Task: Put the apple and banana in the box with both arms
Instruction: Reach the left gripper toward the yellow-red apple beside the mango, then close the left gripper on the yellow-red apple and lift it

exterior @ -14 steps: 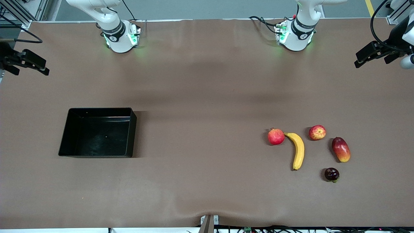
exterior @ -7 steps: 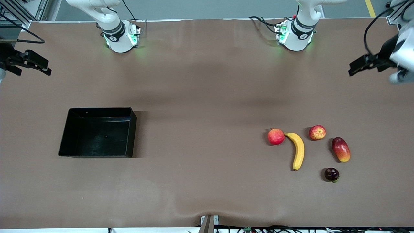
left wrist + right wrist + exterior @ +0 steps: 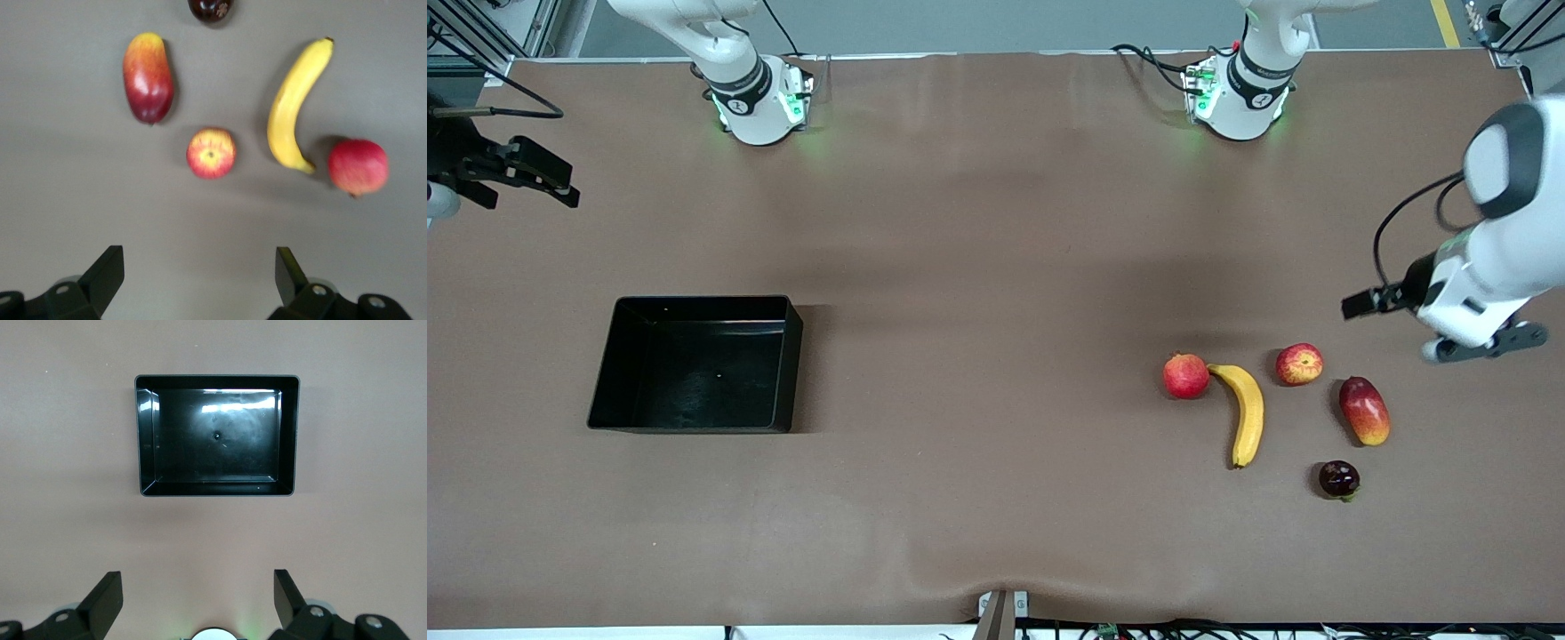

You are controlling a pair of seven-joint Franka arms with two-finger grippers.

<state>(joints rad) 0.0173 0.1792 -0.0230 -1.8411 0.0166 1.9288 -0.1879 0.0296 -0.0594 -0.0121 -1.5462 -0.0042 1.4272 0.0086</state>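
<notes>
The apple (image 3: 1299, 364), red with yellow patches, lies on the table between the banana (image 3: 1248, 413) and a mango. In the left wrist view the apple (image 3: 211, 153) and the banana (image 3: 293, 107) lie on the table past the open fingers. My left gripper (image 3: 1480, 342) (image 3: 200, 273) is open and empty in the air, over bare table beside the fruit at the left arm's end. The black box (image 3: 694, 364) (image 3: 217, 435) stands empty toward the right arm's end. My right gripper (image 3: 534, 171) (image 3: 198, 593) is open and empty, high over that end of the table.
A red pomegranate (image 3: 1185, 375) lies just beside the banana's tip. A red-yellow mango (image 3: 1364, 410) and a small dark fruit (image 3: 1339, 479) lie beside the apple, the dark fruit nearest the front camera. The arm bases (image 3: 760, 102) stand along the table's edge.
My left arm has swung down from the table's end to beside the fruit. My right gripper has shifted slightly inward. The fruit and box have not moved.
</notes>
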